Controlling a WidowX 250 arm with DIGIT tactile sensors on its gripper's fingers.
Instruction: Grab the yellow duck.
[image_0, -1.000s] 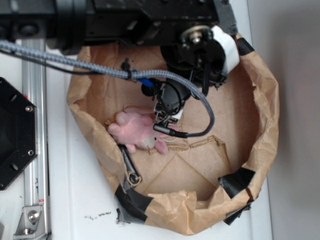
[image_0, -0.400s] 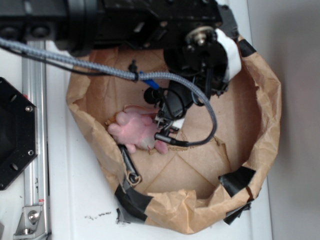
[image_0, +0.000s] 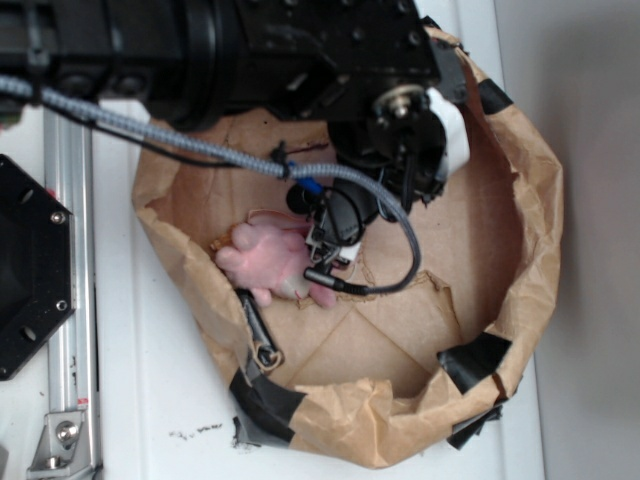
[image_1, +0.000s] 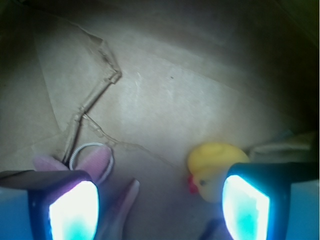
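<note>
- The gripper (image_1: 160, 205) stands open inside the paper bag (image_0: 530, 250); its two glowing fingers (image_1: 75, 210) sit wide apart at the lower corners of the wrist view, with nothing between them.
- The yellow duck (image_1: 212, 165) lies on the bag's brown floor, just beside the inner edge of the finger at the right of the wrist view, which partly covers it. Its orange-red beak points toward the gap.
- The pink plush bunny (image_0: 275, 262) lies near the bag's left wall in the exterior view; its ears reach up beside the other finger.
- In the exterior view, the arm (image_0: 300, 50) and its cable (image_0: 200, 148) hide the duck.
</note>
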